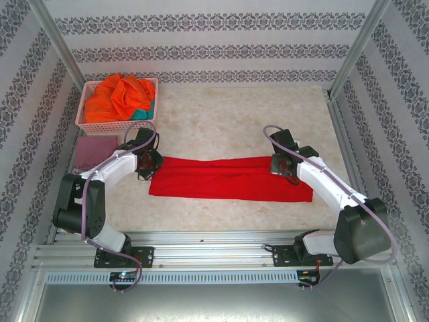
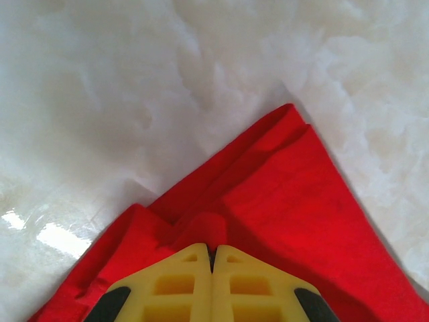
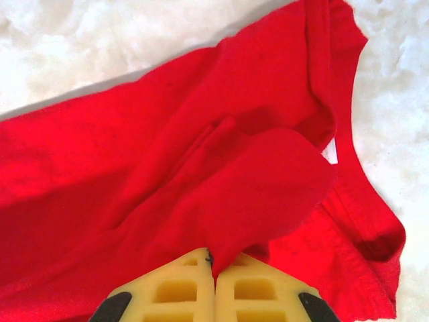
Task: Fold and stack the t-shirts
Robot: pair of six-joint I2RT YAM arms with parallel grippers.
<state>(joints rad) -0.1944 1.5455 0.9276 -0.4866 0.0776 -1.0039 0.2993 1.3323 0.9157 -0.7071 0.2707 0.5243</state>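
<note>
No writing, label, brand or number could be read. The red t-shirt (image 1: 228,178) on the worktop (image 1: 234,114) was plain, and the walls (image 1: 201,25) bore repeated ornament, not letters.

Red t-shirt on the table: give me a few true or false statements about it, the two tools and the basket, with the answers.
1. The red t-shirt lies in a long band across the table. True.
2. The left tool pinches one end of it. True.
3. The right tool hangs open over bare table. False: it is shut on a fold of the red t-shirt.
4. The pink basket is empty. False: it holds orange cloth and some teal.
</note>
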